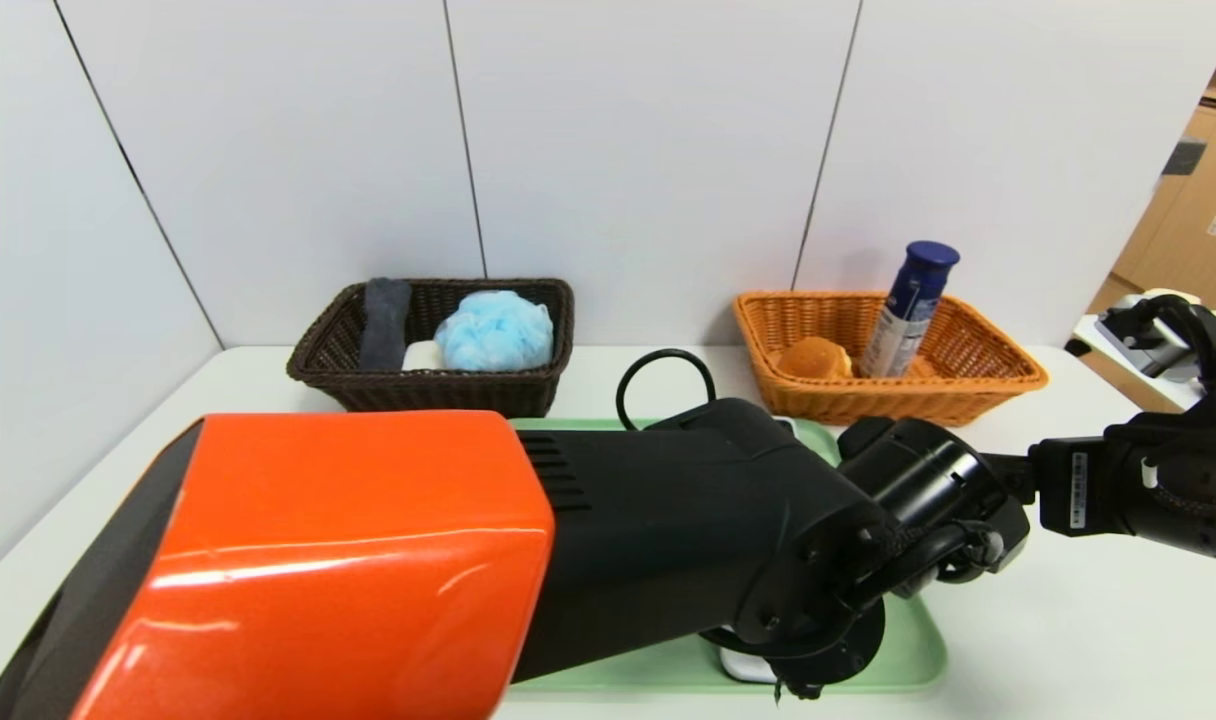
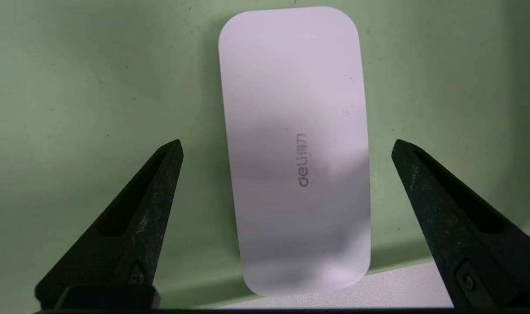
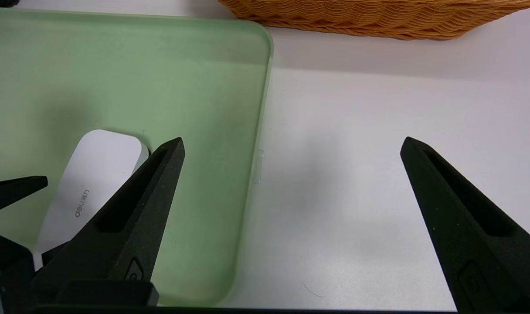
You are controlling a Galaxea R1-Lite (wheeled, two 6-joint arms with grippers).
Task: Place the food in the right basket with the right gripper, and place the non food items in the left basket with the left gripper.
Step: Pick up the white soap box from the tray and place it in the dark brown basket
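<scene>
The longer white oblong case lies flat on a pale green tray, near its front edge. My left gripper hangs open just above the case, one finger on each long side and neither touching it. In the head view only a corner of the case shows under my left wrist. My right gripper stands open over the bare table beside the tray's right edge. The left basket holds the grey towel, soap bar and blue pouf. The bread bun lies in the right basket.
A blue-capped spray can leans in the orange basket beside the bun. A black cable loop rises from my left arm. My orange-shelled left arm covers most of the tray. White table lies to the right.
</scene>
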